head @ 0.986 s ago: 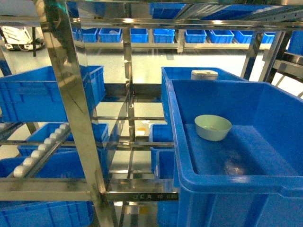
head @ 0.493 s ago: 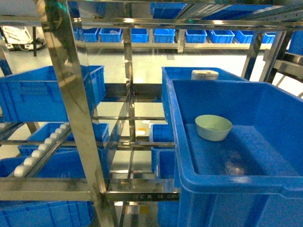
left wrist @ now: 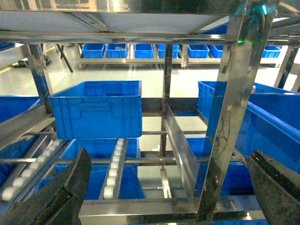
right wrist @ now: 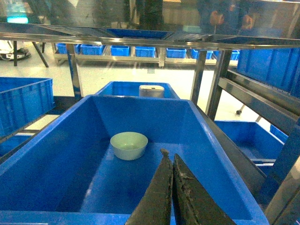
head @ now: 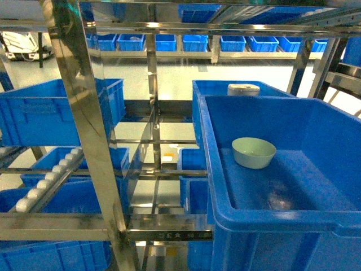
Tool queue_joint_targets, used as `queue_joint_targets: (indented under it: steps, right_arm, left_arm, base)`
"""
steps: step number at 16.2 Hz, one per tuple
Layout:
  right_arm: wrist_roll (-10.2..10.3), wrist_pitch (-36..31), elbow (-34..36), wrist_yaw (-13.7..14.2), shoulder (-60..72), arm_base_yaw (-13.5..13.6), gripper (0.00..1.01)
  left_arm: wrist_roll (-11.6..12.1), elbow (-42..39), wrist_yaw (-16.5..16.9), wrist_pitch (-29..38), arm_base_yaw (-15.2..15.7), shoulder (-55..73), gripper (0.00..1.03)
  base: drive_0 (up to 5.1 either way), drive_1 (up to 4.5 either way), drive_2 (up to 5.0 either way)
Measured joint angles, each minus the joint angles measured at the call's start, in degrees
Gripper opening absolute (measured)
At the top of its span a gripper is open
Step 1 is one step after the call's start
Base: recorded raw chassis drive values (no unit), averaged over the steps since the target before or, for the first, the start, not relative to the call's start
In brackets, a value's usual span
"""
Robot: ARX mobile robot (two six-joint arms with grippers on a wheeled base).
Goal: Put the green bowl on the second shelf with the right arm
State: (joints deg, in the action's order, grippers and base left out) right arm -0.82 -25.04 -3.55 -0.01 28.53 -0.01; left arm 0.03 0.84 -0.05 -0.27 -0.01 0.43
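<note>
Green bowl (head: 254,152) sits upright inside blue crate (head: 214,169). Right gripper (right wrist: 171,159) clenched, empty, short of it. Left gripper (left wrist: 168,187) released, fingers cropped by frame.

The left dark, rough-surfaced two-fingered end effector (left wrist: 168,187) shows in its wrist view as two black fingers spread wide, one rising from the lower left corner of the frame and the other from the lower right corner, with a broad gap between them. The right dark, rough-surfaced two-fingered end effector (right wrist: 171,157) shows in its wrist view at the bottom centre of the frame, its two black fingers pressed together side by side with only a thin seam between them, tips pointing up and holding nothing. Neither arm appears in the head view.
</note>
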Motion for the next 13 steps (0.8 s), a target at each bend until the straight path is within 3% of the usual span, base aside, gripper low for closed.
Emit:
queue_joint_targets:
  steps: [3,13]
  right_arm:
    - [0.00,3.32,2.80,0.00,-6.27,0.00,0.02]
    - [0.00,13.57,2.80,0.00,-17.14,0.00,0.02]
  left_arm:
    - [0.00,0.00,0.00,0.00,0.00,0.00,0.98]
    - [0.00,0.00,0.00,0.00,0.00,0.00,0.98]
  base:
    - [0.0,0.00,0.0]
    - [0.0,0.00,0.0]
